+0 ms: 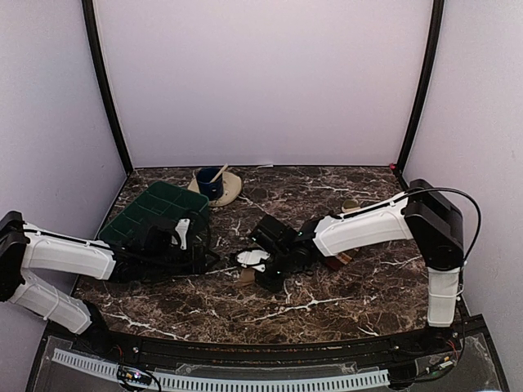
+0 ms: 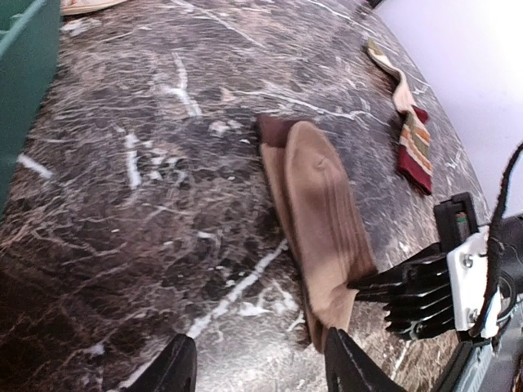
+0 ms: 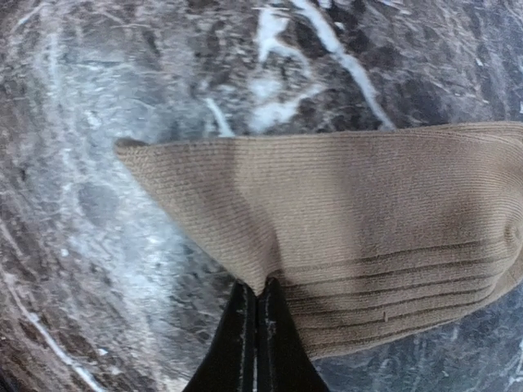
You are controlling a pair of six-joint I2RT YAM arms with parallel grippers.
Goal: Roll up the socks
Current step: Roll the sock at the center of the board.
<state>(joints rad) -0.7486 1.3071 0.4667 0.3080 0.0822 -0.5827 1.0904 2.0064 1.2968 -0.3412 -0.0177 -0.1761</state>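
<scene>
The right gripper (image 3: pixel 255 298) is clamped on the edge of the tan sock (image 3: pixel 368 204), seemingly to start rolling, while the left gripper (image 2: pixel 260 369) hangs spread nearby.

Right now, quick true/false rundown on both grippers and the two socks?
1. The right gripper is shut on the plain tan sock. True.
2. The left gripper holds the striped sock. False: it is open, holding nothing; that sock lies off by itself on the table.
3. The plain tan sock lies in the green tray. False: it lies on the table.
4. The two socks lie apart, not touching. True.
</scene>
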